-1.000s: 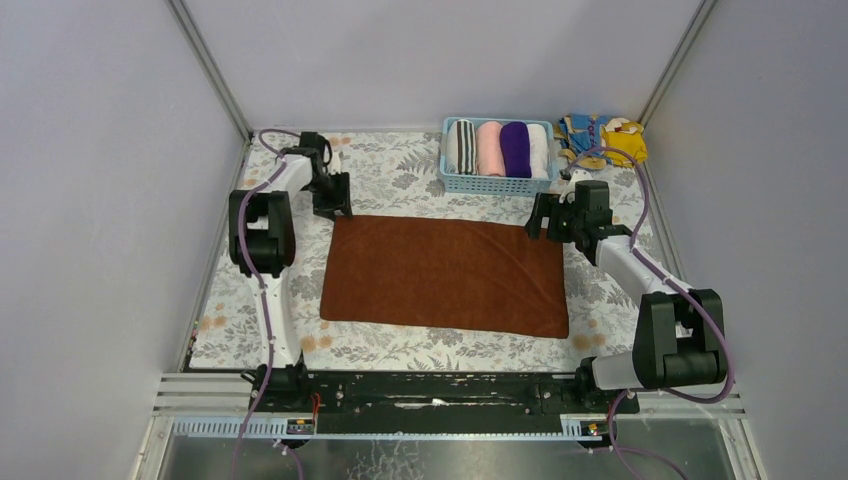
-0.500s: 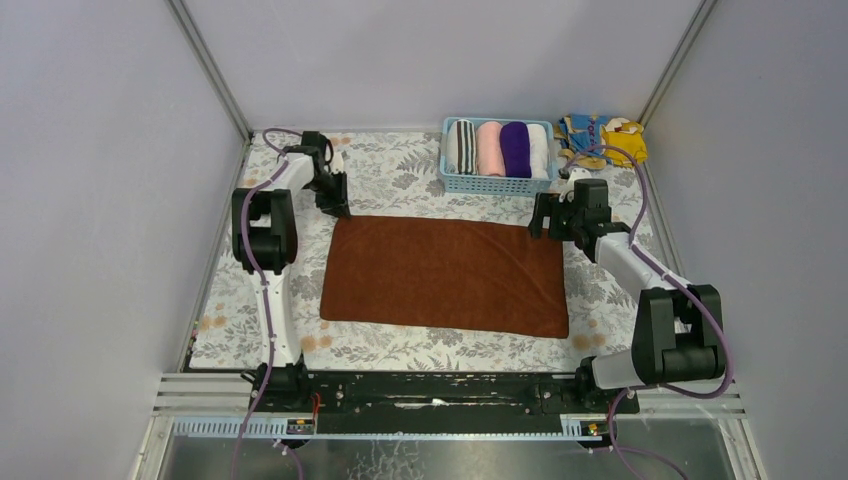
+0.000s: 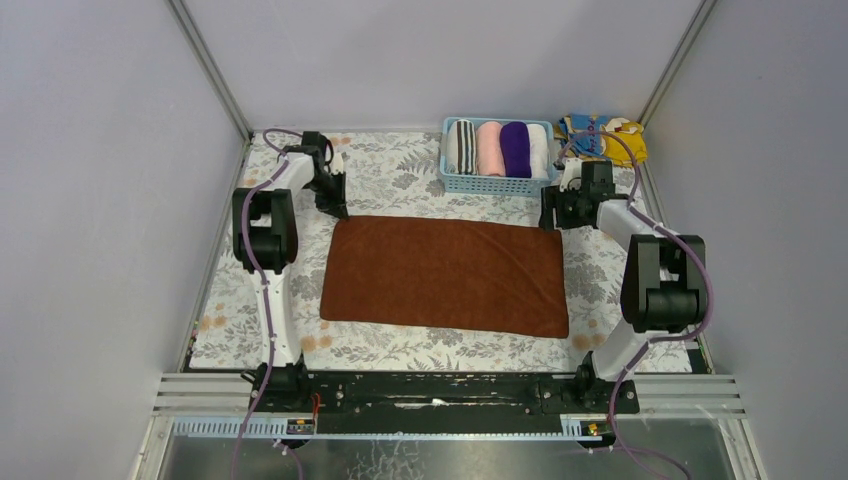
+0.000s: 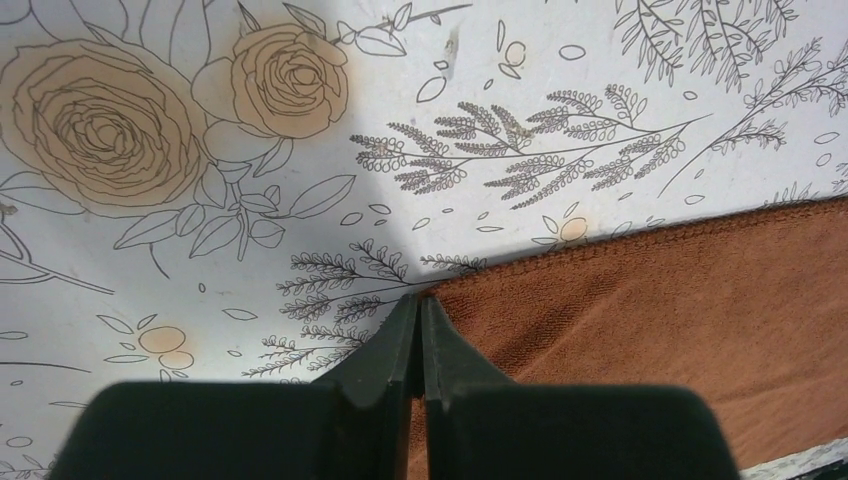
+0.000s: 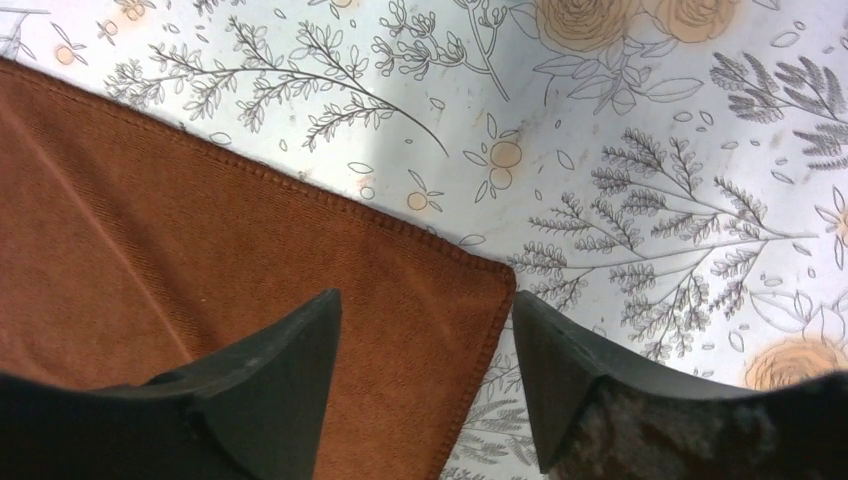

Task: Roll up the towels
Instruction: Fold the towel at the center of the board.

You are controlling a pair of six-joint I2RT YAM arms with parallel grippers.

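While the left gripper (image 4: 418, 305) is sitting pressed together at the 10 o'clock corner of the brown towel (image 3: 445, 275), the right gripper (image 5: 425, 300) is standing spread astride its 2 o'clock corner. The purple towel (image 3: 515, 148) is lying rolled in the basket (image 3: 495, 186) toward 1 o'clock.

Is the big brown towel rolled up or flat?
Flat. The rust-brown towel lies spread as one full rectangle, no edge curled over.

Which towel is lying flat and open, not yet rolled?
The brown towel, spread flat on the table. The others, the striped towel, pink towel, purple towel and white towel, sit rolled in the blue basket.
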